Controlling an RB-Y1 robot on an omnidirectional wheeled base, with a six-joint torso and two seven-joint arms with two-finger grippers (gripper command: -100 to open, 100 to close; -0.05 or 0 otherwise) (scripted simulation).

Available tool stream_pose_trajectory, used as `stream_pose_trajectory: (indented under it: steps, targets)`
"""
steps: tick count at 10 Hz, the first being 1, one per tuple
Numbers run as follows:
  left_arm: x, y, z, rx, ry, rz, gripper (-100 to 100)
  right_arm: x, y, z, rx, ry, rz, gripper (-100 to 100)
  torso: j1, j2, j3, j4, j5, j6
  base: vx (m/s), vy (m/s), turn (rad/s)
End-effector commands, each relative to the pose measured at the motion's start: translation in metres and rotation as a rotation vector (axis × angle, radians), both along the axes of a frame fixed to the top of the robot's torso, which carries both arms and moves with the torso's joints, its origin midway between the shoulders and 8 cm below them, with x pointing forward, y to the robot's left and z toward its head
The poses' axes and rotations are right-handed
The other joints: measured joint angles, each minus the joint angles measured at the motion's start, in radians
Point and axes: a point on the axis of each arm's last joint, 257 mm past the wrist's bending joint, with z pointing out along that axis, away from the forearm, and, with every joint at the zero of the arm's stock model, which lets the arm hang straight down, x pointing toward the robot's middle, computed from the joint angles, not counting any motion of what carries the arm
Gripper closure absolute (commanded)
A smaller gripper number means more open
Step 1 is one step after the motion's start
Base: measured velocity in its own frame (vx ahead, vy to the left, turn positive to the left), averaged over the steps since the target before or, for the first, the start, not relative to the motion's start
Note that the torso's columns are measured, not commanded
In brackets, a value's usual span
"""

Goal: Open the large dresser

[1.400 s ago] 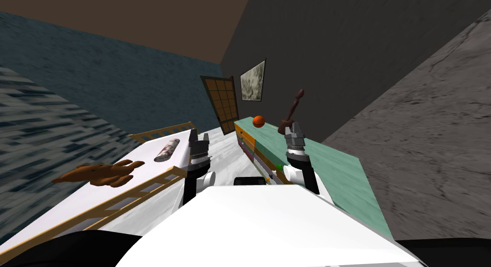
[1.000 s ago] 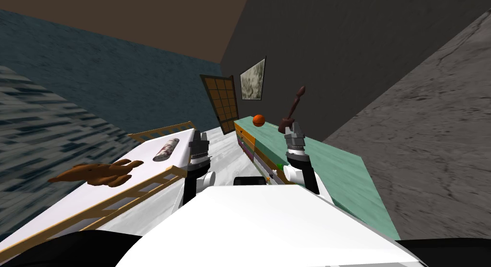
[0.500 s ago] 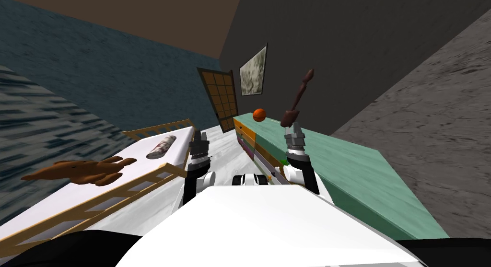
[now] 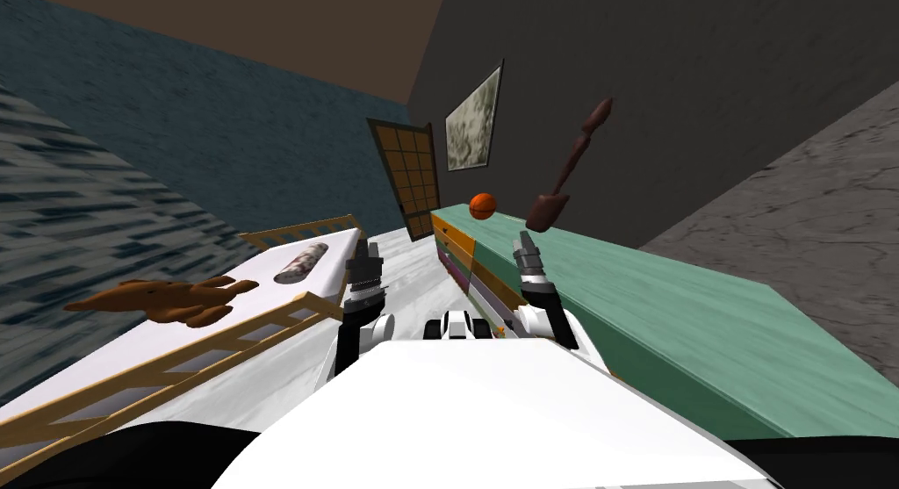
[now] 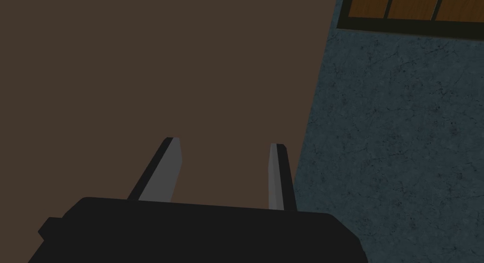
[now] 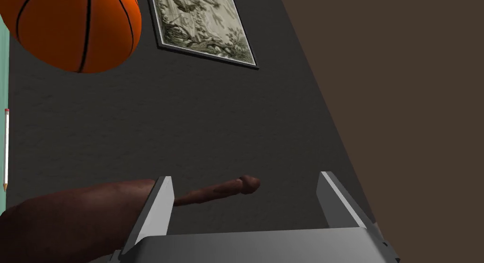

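1. Head view. The dresser (image 4: pixel 667 308), green-topped with coloured drawer fronts, runs along the right wall from near to far. A basketball (image 4: pixel 482 205) sits at its far end, and a brown club (image 4: pixel 566 172) leans tilted just nearer. The right gripper (image 4: pixel 524 247) is raised near the dresser's front edge, touching nothing. The left gripper (image 4: pixel 363 269) is raised over the floor, between the dresser and a bed (image 4: pixel 176 352) at left.
2. Left wrist view. The left gripper's fingers (image 5: pixel 163 175) are spread, with nothing between them.
3. Right wrist view. The right gripper's fingers (image 6: pixel 156 208) are spread and empty. Beyond them lies the club, and farther off the basketball.
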Motion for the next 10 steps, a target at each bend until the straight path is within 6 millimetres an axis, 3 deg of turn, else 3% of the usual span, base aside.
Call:
stream_pose_trajectory:
  steps: [1,2,4,5,8,10]
  targets:
    - [0.000,0.000,0.000,0.000,0.000,0.000,0,0.021,0.004,-0.050,-0.056,0.135,-0.006,-100,-0.001,0.001,0.001,0.001,0.000,0.000,0.082,0.035,0.200]
    - [0.000,0.000,0.000,0.000,0.000,0.000,0,0.022,0.004,-0.052,-0.055,0.141,-0.008,-100,0.000,0.001,0.000,0.001,0.000,-0.001,0.069,0.037,0.057]
    - [0.000,0.000,0.000,0.000,0.000,0.000,0,0.036,0.007,-0.101,-0.117,0.272,-0.017,-100,0.001,0.001,0.000,0.001,0.000,-0.001,0.074,0.055,0.155]
    - [0.000,0.000,0.000,0.000,0.000,0.000,0,0.038,0.005,-0.111,-0.114,0.299,-0.022,-100,0.001,0.000,0.000,0.000,0.000,0.000,0.084,0.040,0.053]
    - [0.000,0.000,0.000,0.000,0.000,0.000,0,0.047,0.008,-0.168,-0.187,0.442,-0.033,-100,-0.004,-0.019,-0.010,-0.012,-0.007,-0.007,0.070,0.046,0.098]
    - [0.000,0.000,0.000,0.000,0.000,0.000,0,0.048,0.004,-0.180,-0.184,0.477,-0.041,-100,-0.004,-0.020,-0.012,-0.009,-0.004,-0.003,0.057,0.028,0.088]
